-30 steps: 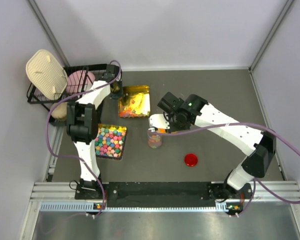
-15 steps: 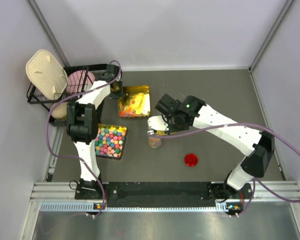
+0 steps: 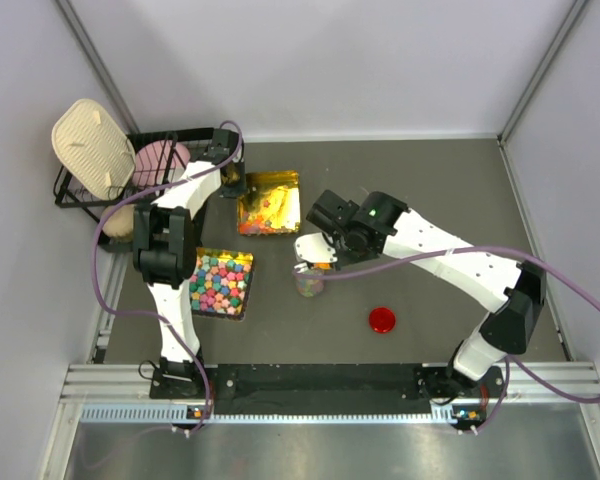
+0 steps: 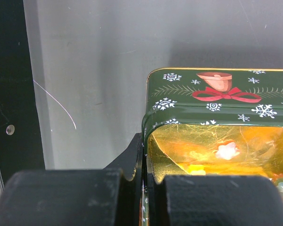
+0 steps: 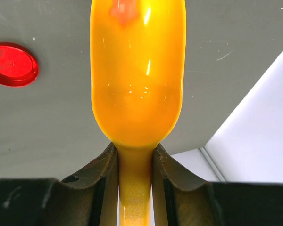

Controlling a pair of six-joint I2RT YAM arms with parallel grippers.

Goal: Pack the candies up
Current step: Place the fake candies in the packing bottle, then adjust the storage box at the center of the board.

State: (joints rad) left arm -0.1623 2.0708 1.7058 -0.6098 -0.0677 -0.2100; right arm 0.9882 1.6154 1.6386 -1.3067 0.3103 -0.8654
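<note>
The candies are tiny orange, yellow and pink pieces lying in a gold-lined green Christmas tin. In the left wrist view a few candies show inside the tin. My left gripper is shut on the tin's near left wall, also seen from above as the left gripper. My right gripper is shut on the handle of an orange spoon, and one pinkish piece sits at the bowl's far end. From above, the right gripper holds the spoon just over a small clear jar with candies in it.
A red lid lies right of the jar and shows as the red lid in the right wrist view. A foil tray of larger bold-coloured candies sits front left. A black wire basket with pads stands at the back left.
My right gripper is still over the jar with the spoon. The left gripper and the tin have not moved.
</note>
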